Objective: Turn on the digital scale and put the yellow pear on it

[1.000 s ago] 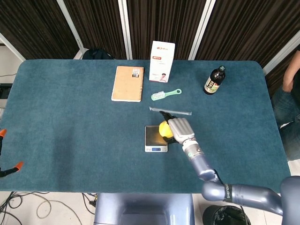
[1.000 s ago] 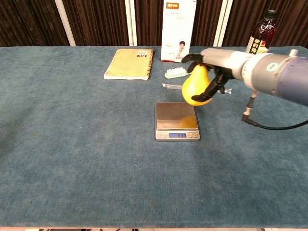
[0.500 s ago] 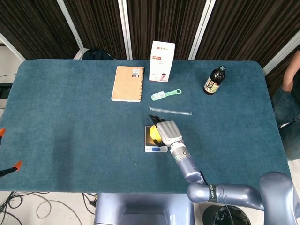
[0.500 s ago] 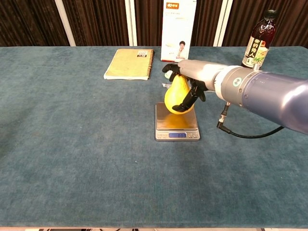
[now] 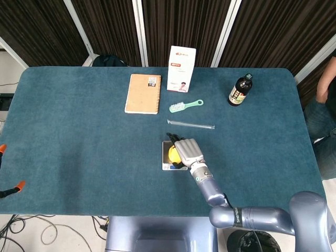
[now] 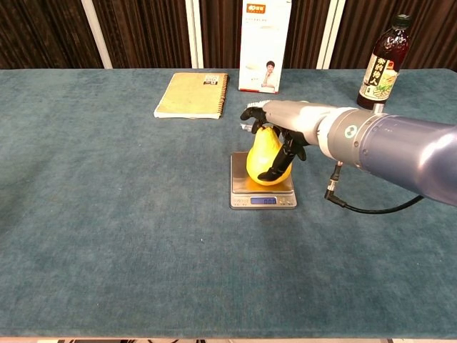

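Dark curtains with white posts back the teal-covered desk [image 5: 79, 131], where the right hand [image 6: 282, 132] grasps the upright yellow pear [image 6: 265, 153], black fingers [image 6: 280, 163] wrapped around its side, the pear's base on the steel platform of the small silver digital scale [image 6: 261, 193], whose blue display is lit, near the middle of the desk. Beyond the scale lie a clear slim tube [image 5: 191, 124] and a green brush [image 5: 185, 105], then, along the far edge, a tan spiral notebook [image 5: 143, 93], a white carton [image 5: 181, 69] and a dark glass bottle [image 5: 240, 90].

Blue table [image 5: 79, 115]; scale [image 6: 262, 191], notebook [image 5: 143, 93], box [image 5: 181, 62], brush [image 5: 185, 106], bottle [image 5: 240, 90].
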{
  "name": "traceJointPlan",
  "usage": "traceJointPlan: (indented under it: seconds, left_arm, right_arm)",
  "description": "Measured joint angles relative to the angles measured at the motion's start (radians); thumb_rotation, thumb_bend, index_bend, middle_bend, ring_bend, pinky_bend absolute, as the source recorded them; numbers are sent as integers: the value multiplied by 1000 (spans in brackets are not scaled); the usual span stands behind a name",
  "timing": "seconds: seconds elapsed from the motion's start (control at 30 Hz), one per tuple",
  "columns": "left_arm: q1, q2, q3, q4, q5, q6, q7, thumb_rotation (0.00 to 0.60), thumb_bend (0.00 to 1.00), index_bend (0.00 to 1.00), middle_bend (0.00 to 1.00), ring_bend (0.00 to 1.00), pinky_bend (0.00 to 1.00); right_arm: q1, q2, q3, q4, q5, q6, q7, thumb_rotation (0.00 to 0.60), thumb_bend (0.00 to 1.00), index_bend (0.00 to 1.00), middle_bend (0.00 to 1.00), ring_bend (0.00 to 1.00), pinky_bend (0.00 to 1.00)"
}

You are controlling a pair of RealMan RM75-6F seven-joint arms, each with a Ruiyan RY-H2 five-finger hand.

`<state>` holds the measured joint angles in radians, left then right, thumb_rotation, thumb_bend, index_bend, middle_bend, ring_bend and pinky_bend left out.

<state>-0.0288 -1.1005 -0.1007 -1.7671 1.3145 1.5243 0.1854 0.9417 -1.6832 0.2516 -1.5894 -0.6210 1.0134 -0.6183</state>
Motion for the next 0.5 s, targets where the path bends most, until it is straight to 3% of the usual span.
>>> traceJointPlan:
  seconds: [0.2, 0.5]
  left_arm:
    - [-1, 3, 1, -1, -2, -3, 2, 600, 104, 66, 0, 0, 0]
    - [-2, 1, 4, -3, -1, -5, 9, 600, 103, 67, 0, 0, 0]
  right_arm:
    - [2, 10, 5, -11, 15, -2, 3, 600, 252, 0, 84, 182, 669]
    - [-7, 36, 9, -51, 1, 8, 25, 600, 225, 0, 79, 180, 669]
